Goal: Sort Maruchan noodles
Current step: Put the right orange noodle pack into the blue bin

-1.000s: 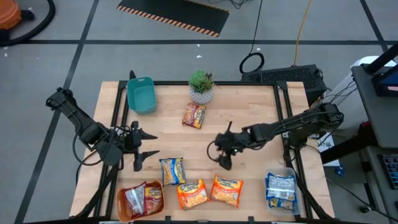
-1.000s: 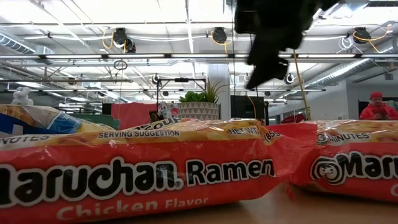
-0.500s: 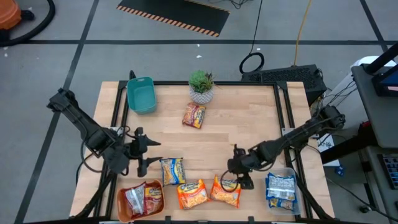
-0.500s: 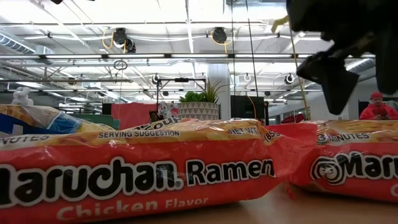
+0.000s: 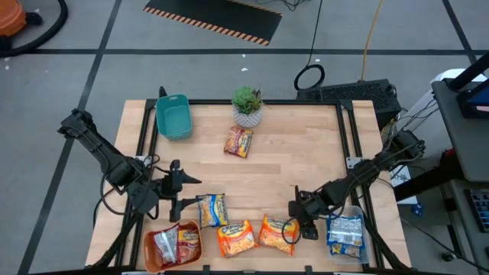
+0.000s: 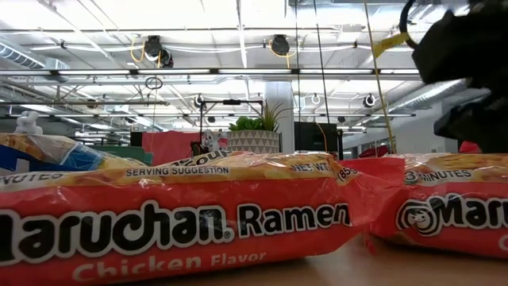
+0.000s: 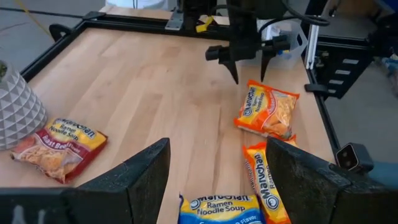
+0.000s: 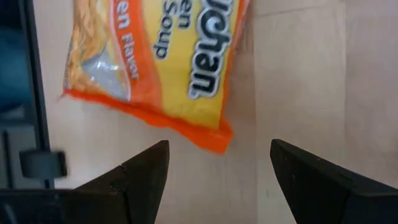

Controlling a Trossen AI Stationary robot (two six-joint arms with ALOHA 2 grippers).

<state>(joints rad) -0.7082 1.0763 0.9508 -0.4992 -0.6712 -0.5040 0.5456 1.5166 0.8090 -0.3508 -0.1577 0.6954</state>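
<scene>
Down at the desk's point(image 5: 306, 153) near edge, my right end effector point(image 5: 303, 221) hovered with fingers apart just beside an orange noodle packet point(image 5: 276, 234), gripping nothing. My left end effector point(image 5: 182, 192) waited, also spread, beside a blue-and-yellow packet point(image 5: 212, 208).

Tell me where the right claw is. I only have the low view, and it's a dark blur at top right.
Observer: The right claw is open at the edge of the orange packet nearest the clear bin, not gripping it.
Operator: Anything in that bin?
Observer: Yes, a binned blue packet.
Operator: And the left claw?
Observer: The left claw is open beside the loose blue-and-yellow packet, up-table from the orange bin.
</scene>
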